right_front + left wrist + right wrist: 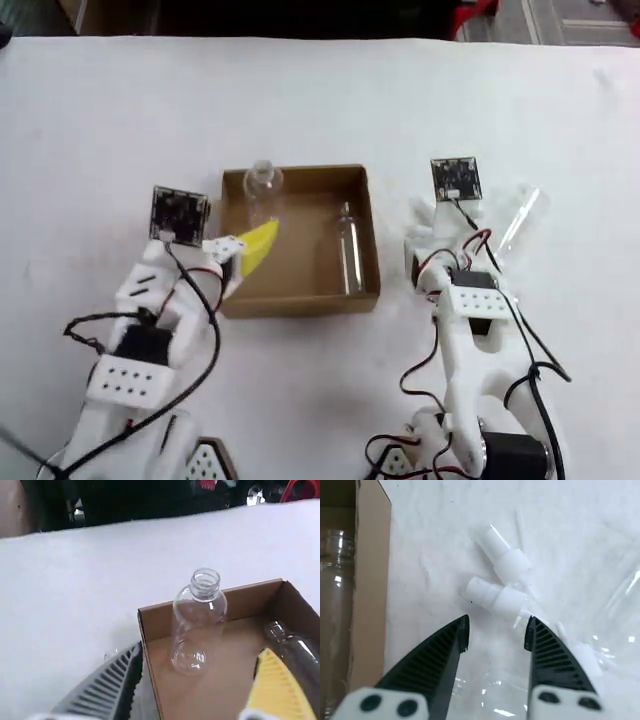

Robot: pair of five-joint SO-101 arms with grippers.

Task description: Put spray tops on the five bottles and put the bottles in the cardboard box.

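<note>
A brown cardboard box [372, 240] sits in the middle of the white worktop [100, 120]. One clear bottle [199, 611] stands up in a back corner of the box. Its neck is bare, with no top on it. A second bottle [347, 252] lies on its side in the box, along the wall next to the right arm. The left hand [200, 652] hangs over the box wall on its own side, and its two fingers are wide apart. The grey finger [112, 682] is outside the box and the yellow finger [275, 690] is inside it, well short of the second bottle. This hand holds nothing, and the standing bottle is in front of it, not touched. The right hand [497, 627] is low over the worktop, just beside the box on the other side. Its black fingers [440, 660] are apart too, with nothing between them. Two white spray tops [496, 599] lie on the worktop just past its fingertips, and they touch each other. Some clear plastic [620, 605] lies near the spray tops, but it is too faint to say what it is.
</note>
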